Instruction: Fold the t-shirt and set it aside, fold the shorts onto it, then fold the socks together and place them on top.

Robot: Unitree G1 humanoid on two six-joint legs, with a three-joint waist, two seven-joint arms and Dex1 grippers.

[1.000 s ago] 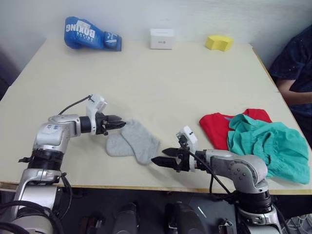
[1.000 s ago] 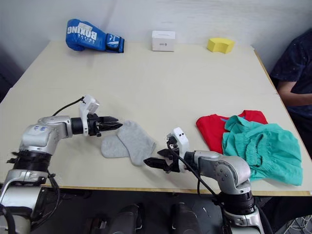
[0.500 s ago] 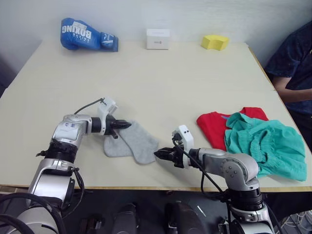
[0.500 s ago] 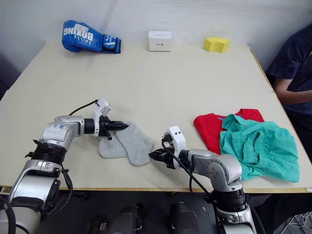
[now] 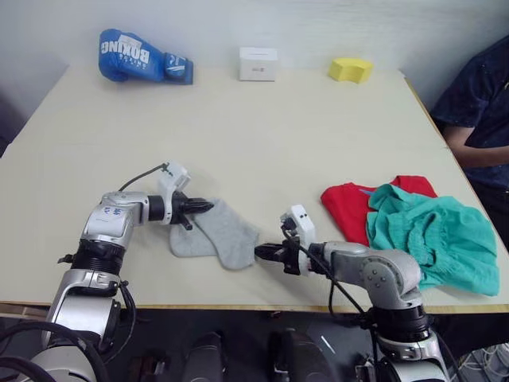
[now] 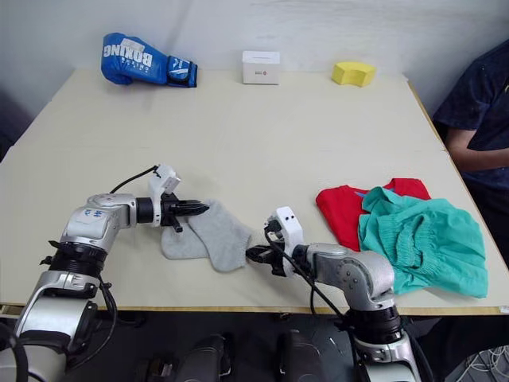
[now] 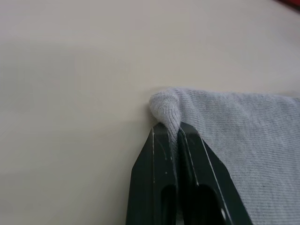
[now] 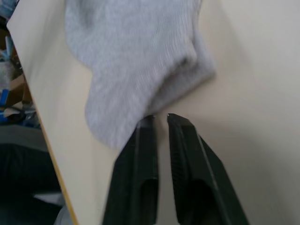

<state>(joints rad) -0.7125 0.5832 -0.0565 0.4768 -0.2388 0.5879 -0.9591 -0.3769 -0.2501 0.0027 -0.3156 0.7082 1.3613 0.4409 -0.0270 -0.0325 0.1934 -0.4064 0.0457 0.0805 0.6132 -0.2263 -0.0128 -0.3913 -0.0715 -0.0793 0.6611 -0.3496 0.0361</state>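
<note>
We see the socks (image 5: 216, 233) at the counter's (image 5: 262, 135) near edge, the left gripper (image 7: 174, 133) pinching their 10 o'clock corner; right gripper (image 8: 158, 123), jaws narrow, touches their 4 o'clock edge.

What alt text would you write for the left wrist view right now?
The left gripper's two black fingers are shut on a bunched edge of a light grey knitted sock, which otherwise lies flat on the pale beige table.
</note>
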